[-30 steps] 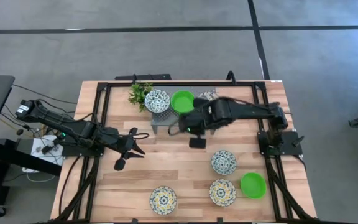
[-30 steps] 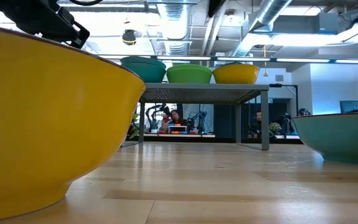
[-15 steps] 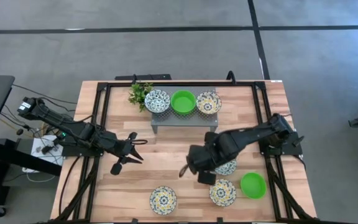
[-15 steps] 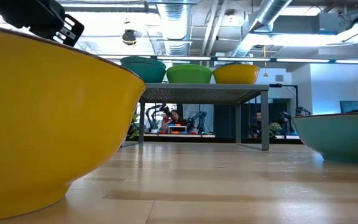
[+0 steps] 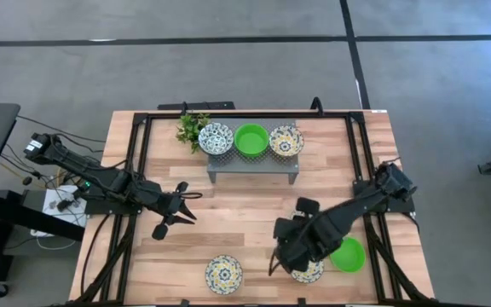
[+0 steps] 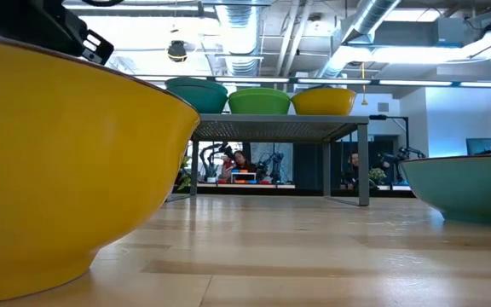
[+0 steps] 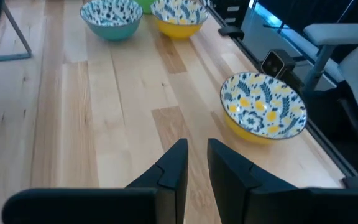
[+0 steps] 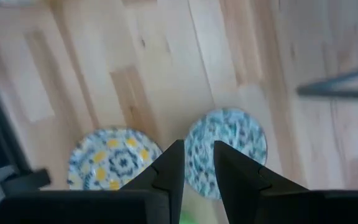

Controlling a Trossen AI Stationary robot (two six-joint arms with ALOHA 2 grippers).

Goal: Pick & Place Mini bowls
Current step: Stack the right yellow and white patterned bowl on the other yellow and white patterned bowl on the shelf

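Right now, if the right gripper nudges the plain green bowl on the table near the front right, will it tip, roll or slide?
The green bowl looks shallow and sits upright, so probably slides rather than tips. Its rigid, glossy rim may slip between the right gripper fingers. It likely feels light.

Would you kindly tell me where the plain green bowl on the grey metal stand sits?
High view: the plain green bowl sits mid-stand, between two patterned bowls.
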